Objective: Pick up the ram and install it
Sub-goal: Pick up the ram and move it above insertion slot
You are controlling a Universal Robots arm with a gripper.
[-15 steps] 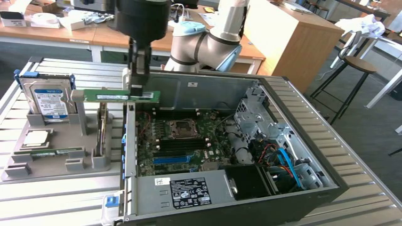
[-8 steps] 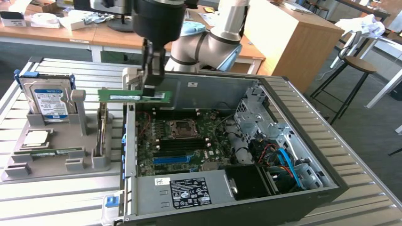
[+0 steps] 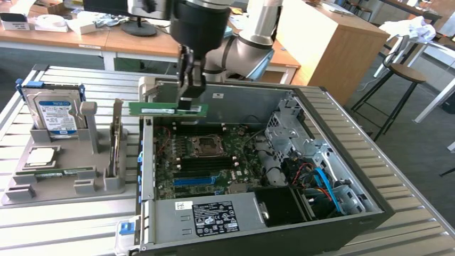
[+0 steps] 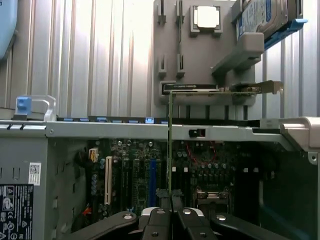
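Note:
The ram [image 3: 167, 110] is a thin green stick with a pale label. It hangs level in the air above the back left corner of the open computer case [image 3: 341, 149]. My gripper [image 3: 191, 104] comes down from above and is shut on the stick's end nearer the exterior view's right. In the wrist view the ram [image 4: 170, 150] shows edge-on as a narrow green line rising from my gripper [image 4: 172, 212], over the motherboard [image 4: 130, 170]. The motherboard [image 3: 206, 160], with its processor socket and dark slots, lies below.
A grey parts holder [image 3: 92, 184] stands on the exterior view's left of the case. It carries a blue-labelled hard drive [image 3: 53, 114], a silver processor [image 3: 41, 156], an upright card [image 3: 116, 138] and a flat green strip [image 3: 61, 172]. The power supply [image 3: 206, 216] fills the case's near side.

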